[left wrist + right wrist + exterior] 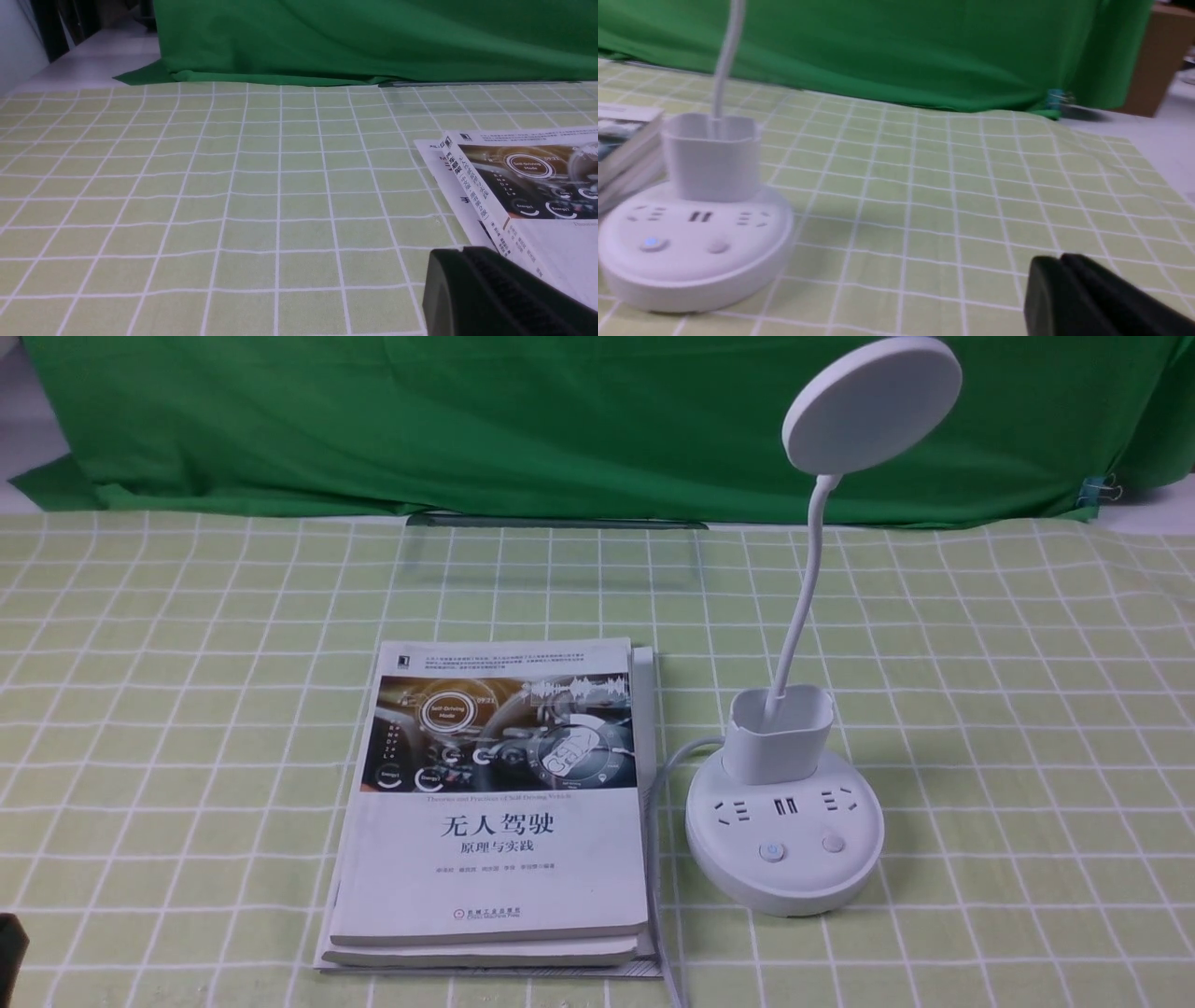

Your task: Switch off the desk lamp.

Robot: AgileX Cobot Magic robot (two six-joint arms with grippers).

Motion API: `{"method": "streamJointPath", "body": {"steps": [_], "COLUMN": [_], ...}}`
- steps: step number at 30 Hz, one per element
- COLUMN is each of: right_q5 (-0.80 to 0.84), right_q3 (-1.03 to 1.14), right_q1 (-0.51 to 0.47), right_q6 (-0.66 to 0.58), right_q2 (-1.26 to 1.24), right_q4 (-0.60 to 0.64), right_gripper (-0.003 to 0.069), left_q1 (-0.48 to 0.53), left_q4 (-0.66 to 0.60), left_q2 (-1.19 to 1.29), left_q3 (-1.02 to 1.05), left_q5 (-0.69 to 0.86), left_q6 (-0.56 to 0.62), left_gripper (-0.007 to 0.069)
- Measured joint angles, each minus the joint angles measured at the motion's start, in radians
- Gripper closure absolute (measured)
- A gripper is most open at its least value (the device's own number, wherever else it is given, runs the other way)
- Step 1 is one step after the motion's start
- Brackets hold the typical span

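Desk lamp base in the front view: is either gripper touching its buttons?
No. The desk lamp stands alone beside the book, with nothing on its two buttons.

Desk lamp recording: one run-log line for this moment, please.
desk lamp: upright beside books | blue button: untouched | right claw: shut, apart from lamp

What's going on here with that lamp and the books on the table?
Nothing is being handled yet. A white desk lamp stands on the checked tablecloth next to a stack of books, apparently meant to be switched off. One of the two buttons on its base, the left button, shows a small blue glow. The right gripper sits off to the lamp's side, apart from it, and the left gripper waits near the books, touching nothing.
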Motion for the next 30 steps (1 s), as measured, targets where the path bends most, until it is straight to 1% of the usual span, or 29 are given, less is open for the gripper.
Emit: {"method": "streamJointPath", "body": {"steps": [4,30], "right_q5": [0.000,0.001], "right_q3": [0.000,0.000], "right_q1": [-0.017,-0.017], "right_q6": [0.000,0.000], "right_q2": [0.000,0.000], "right_q4": [0.000,0.000], "right_gripper": [0.0639,0.0638], "left_q1": [0.000,0.000], "left_q4": [0.000,0.000], "left_q2": [0.000,0.000], "left_q3": [0.000,0.000], "left_q5": [0.000,0.000], "left_q6": [0.000,0.000], "left_gripper": [0.0623,0.0623]}}
